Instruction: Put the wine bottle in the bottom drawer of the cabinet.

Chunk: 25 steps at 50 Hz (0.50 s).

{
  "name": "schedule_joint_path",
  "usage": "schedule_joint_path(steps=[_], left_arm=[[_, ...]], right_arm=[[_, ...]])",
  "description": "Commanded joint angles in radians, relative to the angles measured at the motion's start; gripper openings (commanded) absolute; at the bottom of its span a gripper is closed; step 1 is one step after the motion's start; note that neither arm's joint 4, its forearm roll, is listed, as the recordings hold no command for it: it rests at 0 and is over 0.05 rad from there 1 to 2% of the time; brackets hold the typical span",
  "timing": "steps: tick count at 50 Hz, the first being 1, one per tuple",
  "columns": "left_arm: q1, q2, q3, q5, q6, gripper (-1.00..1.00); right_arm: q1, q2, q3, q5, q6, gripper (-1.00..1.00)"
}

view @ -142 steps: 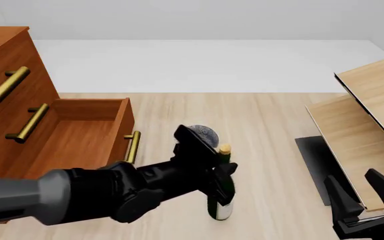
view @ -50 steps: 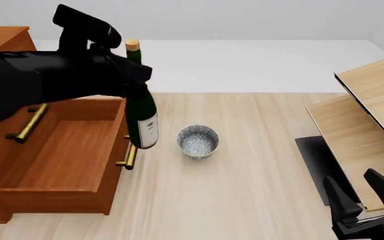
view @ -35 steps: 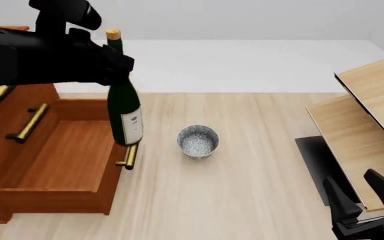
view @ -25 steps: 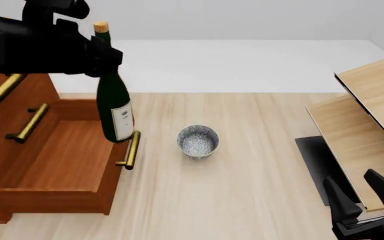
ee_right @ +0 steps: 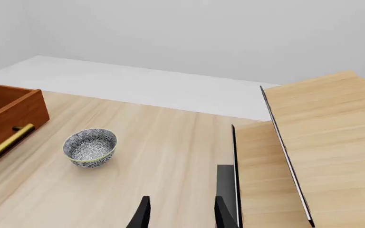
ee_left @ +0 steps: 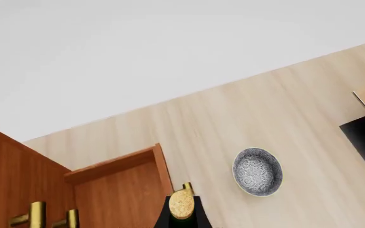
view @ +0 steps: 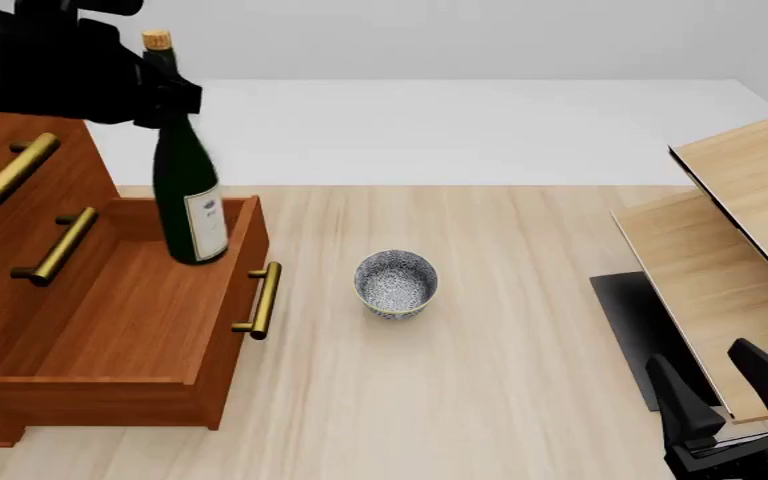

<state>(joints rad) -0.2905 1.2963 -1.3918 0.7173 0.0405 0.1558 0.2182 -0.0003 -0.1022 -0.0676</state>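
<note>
- Green glass wine bottle point(view: 187, 190), tan cork, white label low; near upright, cork up.
- L fingers point(view: 157, 95) grip neck; R fingers point(view: 727, 393) apart.

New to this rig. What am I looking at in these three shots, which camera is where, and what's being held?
These are simulator renders of two black robot arms at a light wooden table. The front view looks forward and down from the arms' own side. The other two come from cameras just behind each hand.

The left hand grips the wine bottle by its neck, upright, above the open bottom drawer of the cabinet. The left wrist view shows only the bottle's cork and neck.

The right hand waits low on the right, fingers apart, holding nothing.

A small speckled bowl stands on the table beside the drawer. Pale wood furniture sits on the right.
</note>
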Motion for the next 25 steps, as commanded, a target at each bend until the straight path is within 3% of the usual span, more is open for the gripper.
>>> schedule_joint_path(steps=[1, 11, 13, 15, 25], left_arm=[[0.05, 0.005, -0.006, 0.022, 0.009, -1.0], [0.062, 0.008, 0.015, 0.014, 0.016, -1.0], [0.085, 0.005, 0.028, 0.002, 0.043, -1.0], [0.077, 0.011, 0.037, -0.002, 0.014, -1.0], [0.101, -0.011, 0.097, -0.036, 0.014, -1.0]], right_arm=[[-0.001, -0.006, 0.0, 0.005, 0.001, 1.0], [0.0, 0.002, 0.0, -0.004, 0.002, 1.0], [-0.001, 0.004, 0.0, -0.006, 0.004, 1.0], [-0.001, 0.006, 0.0, -0.007, 0.002, 1.0], [-0.001, -0.007, 0.0, 0.006, 0.0, 1.0]])
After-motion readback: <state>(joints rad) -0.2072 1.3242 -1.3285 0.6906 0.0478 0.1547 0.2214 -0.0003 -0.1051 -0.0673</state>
